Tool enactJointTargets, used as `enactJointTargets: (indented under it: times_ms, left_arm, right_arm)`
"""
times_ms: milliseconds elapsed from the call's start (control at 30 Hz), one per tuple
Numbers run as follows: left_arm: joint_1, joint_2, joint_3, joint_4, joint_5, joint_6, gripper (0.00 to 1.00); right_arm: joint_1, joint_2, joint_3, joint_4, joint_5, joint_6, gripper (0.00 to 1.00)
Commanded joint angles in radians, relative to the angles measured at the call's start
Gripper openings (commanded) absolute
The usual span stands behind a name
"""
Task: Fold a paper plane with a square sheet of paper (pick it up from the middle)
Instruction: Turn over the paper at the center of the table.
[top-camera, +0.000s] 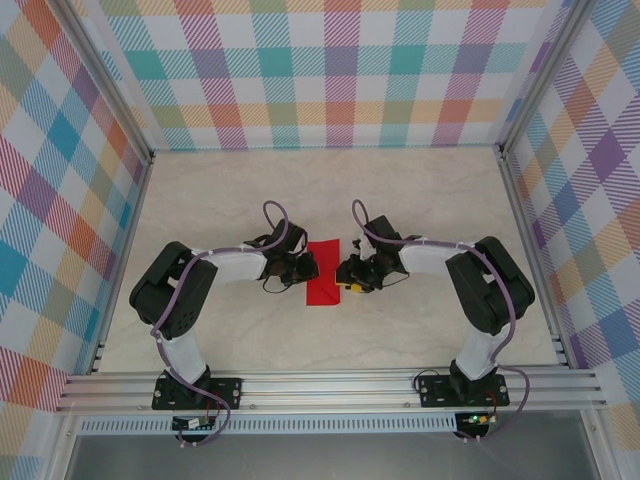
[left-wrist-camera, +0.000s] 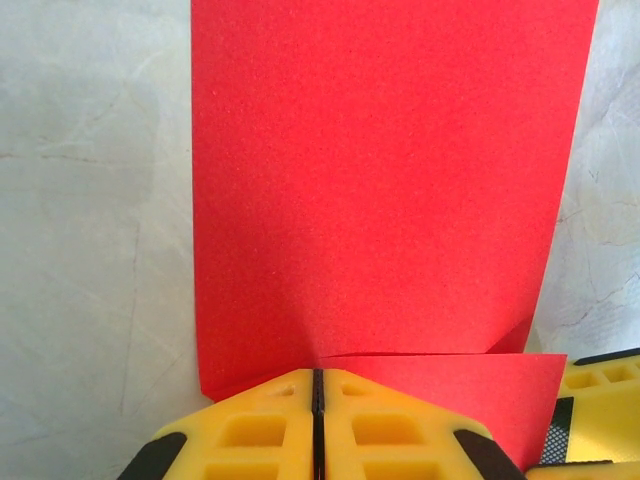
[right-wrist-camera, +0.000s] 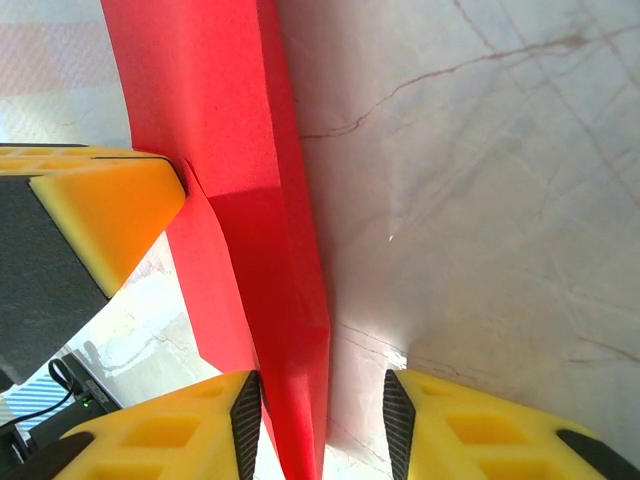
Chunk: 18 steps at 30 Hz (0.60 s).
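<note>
Square sheet of paper (top-camera: 323, 272): lies on the table (right-wrist-camera: 500, 200) between the two grippers, doubled over, with one long fold edge raised off the surface.

Left gripper (left-wrist-camera: 318, 395): jaws closed, pads meeting. The sheet spreads straight ahead of the tips, and a small flap is turned over just to one side of them. I cannot tell whether a layer is nipped between the pads or only pressed down under them.

Right gripper (right-wrist-camera: 322, 392): jaws apart, straddling the raised fold. The paper sits against one pad with a clear gap to the other, so nothing is clamped.

Handling, my judgement: very light, thin and limp across any unsupported span. The matte surface should not slip in the pads. It creases for good and would tear if pulled two ways. Best hold is on the fold edge, mid-length, between the right jaws, closing gently.
</note>
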Motion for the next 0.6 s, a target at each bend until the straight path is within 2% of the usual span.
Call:
enactJointTargets:
  times_ms: [0, 133, 400, 567]
  left_arm:
    - [0.006, 0.003, -0.032, -0.053, -0.036, -0.008, 0.09]
    - [0.006, -0.001, -0.032, -0.053, -0.035, -0.007, 0.09]
    - [0.006, -0.012, -0.041, -0.036, -0.016, -0.009, 0.1]
    - [0.006, -0.051, -0.045, 0.006, 0.015, -0.023, 0.17]
  right_arm:
    - [0.013, -0.005, -0.004, 0.016, -0.032, 0.022, 0.39]
    - [0.033, 0.033, 0.024, 0.045, -0.073, 0.029, 0.38]
    - [0.036, 0.062, 0.07, 0.049, -0.047, 0.017, 0.34]
    - [0.024, 0.096, 0.096, 0.051, -0.036, 0.003, 0.33]
